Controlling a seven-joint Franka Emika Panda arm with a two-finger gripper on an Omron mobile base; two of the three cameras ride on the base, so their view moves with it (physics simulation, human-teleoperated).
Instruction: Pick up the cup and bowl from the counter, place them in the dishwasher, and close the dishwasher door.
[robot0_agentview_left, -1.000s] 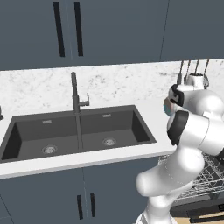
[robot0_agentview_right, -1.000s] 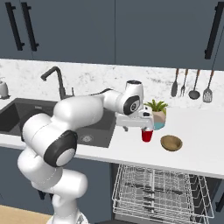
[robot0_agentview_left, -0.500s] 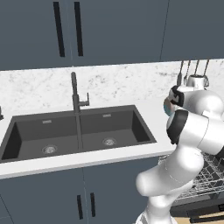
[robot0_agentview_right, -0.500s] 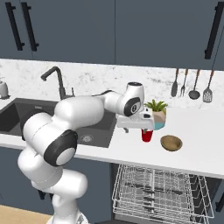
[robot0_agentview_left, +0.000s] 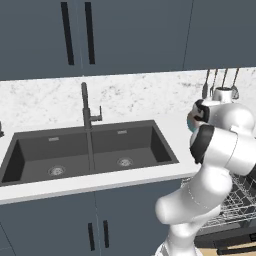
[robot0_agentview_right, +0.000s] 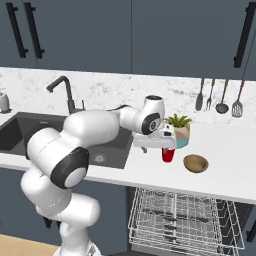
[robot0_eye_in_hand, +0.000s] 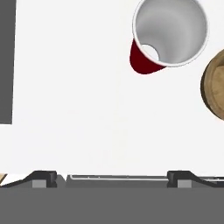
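Our hand (robot0_agentview_right: 161, 145) hangs just above the red cup (robot0_agentview_right: 168, 154) on the white tabletop (robot0_agentview_right: 225, 165), close over its rim in the right base view. Looking down along the hand, we see the cup (robot0_eye_in_hand: 168, 35) upright near the top of the frame, its pale inside and round rim open toward us and its red wall showing on one side. The two dark fingertips (robot0_eye_in_hand: 41, 178) sit wide apart at the bottom of that view, so the hand is open and holds nothing; the cup is not between them.

The tan-brown bowl (robot0_agentview_right: 195, 163) rests on the tabletop just beside the cup, on the side away from the sink, and its edge (robot0_eye_in_hand: 213, 87) shows next to the cup in the hand view without touching it. Behind the cup stands a teal-and-tan plant pot (robot0_agentview_right: 180, 134) with green leaves, near the back wall.

Below the tabletop edge the dishwasher (robot0_agentview_right: 182, 220) stands open, its silver wire rack pulled out under the bowl and cup; the rack (robot0_agentview_left: 235, 200) also shows behind our arm in the left base view. The black double sink (robot0_agentview_left: 90, 150) with its dark tap (robot0_agentview_left: 86, 106) lies to the left. Utensils (robot0_agentview_right: 220, 97) hang on the wall at the right.
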